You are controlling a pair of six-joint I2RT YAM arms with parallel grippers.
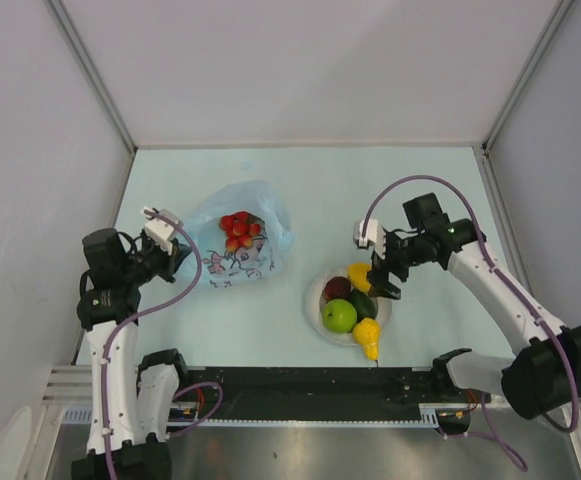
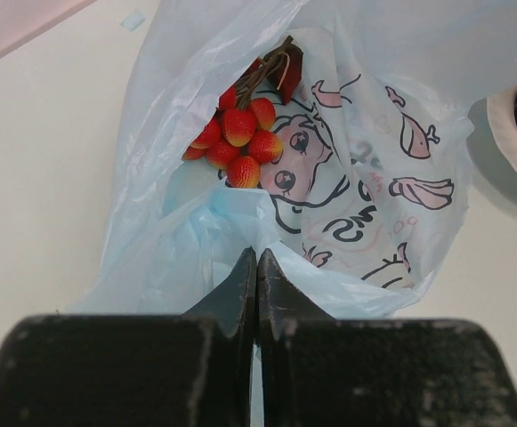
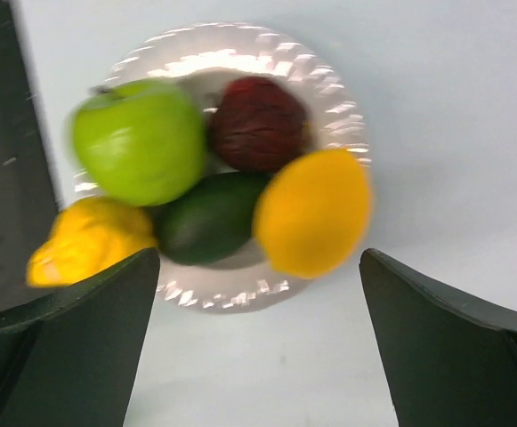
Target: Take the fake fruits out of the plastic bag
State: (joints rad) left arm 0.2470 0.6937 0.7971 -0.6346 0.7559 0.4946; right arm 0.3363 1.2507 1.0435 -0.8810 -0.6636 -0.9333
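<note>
Left claw (image 2: pixel 256 260) is clamped shut on the edge of the plastic bag (image 2: pixel 374 133). The red fruits (image 2: pixel 238 142) are inside it, roughly 12 o'clock from the tips. Right claw (image 3: pixel 258 256) is spread wide with nothing in it, hanging over the white plate (image 3: pixel 240 44). On the plate: green apple (image 3: pixel 138 142) at 10 o'clock, maroon fruit (image 3: pixel 258 123) at 1, lemon (image 3: pixel 311 212) at 4, lumpy yellow fruit at 8 poking over the rim, avocado (image 3: pixel 209 218) in the middle. From above, the bag sits at 10 o'clock from the plate.
</note>
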